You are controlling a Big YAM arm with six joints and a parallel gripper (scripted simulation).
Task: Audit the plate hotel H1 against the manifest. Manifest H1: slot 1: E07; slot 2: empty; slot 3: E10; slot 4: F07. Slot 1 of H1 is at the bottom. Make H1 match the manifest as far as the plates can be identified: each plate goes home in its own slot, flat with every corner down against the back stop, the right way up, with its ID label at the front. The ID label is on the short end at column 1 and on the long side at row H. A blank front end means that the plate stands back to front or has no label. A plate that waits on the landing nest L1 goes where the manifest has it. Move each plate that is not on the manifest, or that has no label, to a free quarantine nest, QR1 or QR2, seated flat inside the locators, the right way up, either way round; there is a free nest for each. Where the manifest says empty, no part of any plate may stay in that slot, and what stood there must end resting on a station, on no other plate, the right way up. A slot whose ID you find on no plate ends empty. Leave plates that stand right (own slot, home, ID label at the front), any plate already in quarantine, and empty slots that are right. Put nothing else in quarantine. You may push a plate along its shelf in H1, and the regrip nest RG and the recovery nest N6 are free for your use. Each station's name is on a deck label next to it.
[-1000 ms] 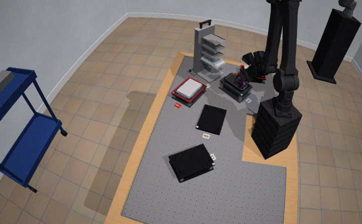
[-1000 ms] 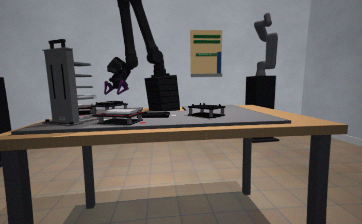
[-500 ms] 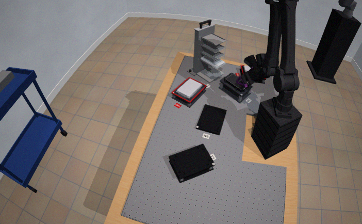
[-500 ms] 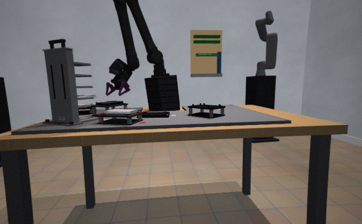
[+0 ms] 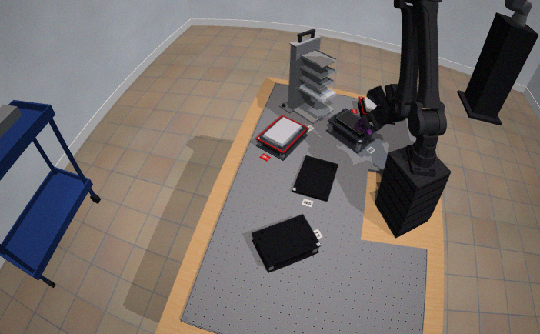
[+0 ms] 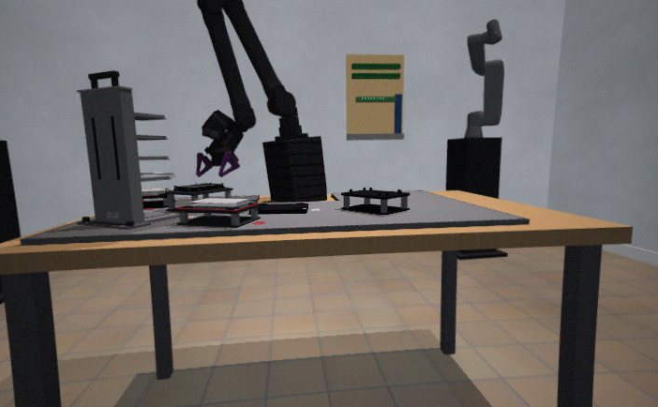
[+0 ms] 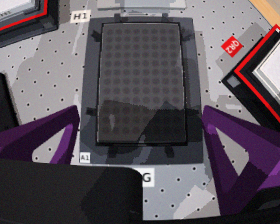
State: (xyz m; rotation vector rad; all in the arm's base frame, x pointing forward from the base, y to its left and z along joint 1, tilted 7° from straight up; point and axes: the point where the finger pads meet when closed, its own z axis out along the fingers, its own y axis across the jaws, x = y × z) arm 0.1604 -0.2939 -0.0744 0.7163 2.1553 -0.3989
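My gripper [image 7: 140,112] is open, with purple fingers spread on either side of a dark well plate [image 7: 143,83]. It hovers a little above the plate without touching it. The plate lies flat on a raised black nest [image 5: 348,124] whose deck label ends in "G". The grey plate hotel H1 [image 5: 311,78] stands just behind, with a pale plate [image 5: 321,93] on a low shelf and the upper shelves looking bare. In the side view the gripper [image 6: 216,164] hangs above the nest [image 6: 198,188], to the right of the hotel [image 6: 112,157].
Two red-rimmed quarantine nests each hold a white plate, one on the left [image 5: 281,135] and one behind the arm [image 5: 365,103]. A flat black nest [image 5: 315,177] and a raised black nest [image 5: 285,242] lie nearer. The arm's base block [image 5: 413,195] stands on the right.
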